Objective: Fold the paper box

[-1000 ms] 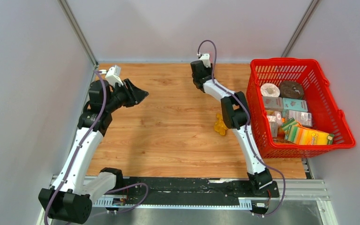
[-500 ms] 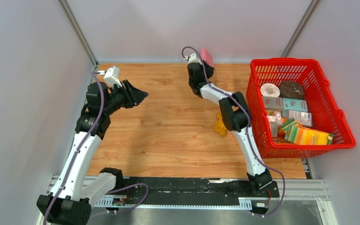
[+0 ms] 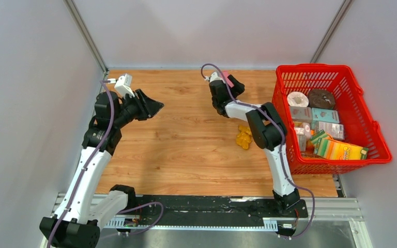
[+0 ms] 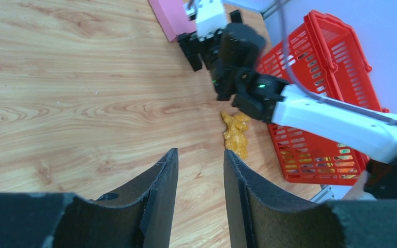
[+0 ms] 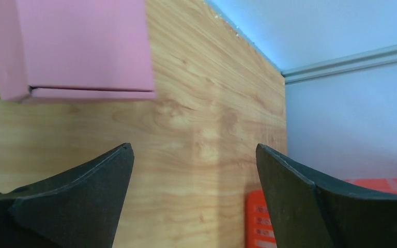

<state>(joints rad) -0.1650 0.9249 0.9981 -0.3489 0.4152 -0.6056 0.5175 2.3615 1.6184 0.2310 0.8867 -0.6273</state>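
Far back, the right gripper (image 5: pixel 194 150) gapes beside the paper box (image 5: pixel 77 46).

Pink paper box (image 5: pixel 77 44), red basket (image 3: pixel 316 66), wood-grain table (image 3: pixel 186 147).

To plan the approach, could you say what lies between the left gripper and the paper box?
Just bare table between left gripper and paper box, in left wrist view.

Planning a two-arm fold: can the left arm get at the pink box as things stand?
Probably, but it's crowded. Bare table lies between the left gripper and the paper box, yet the right gripper, jaws wide and empty, hovers right at the box's edge, blocking that side.
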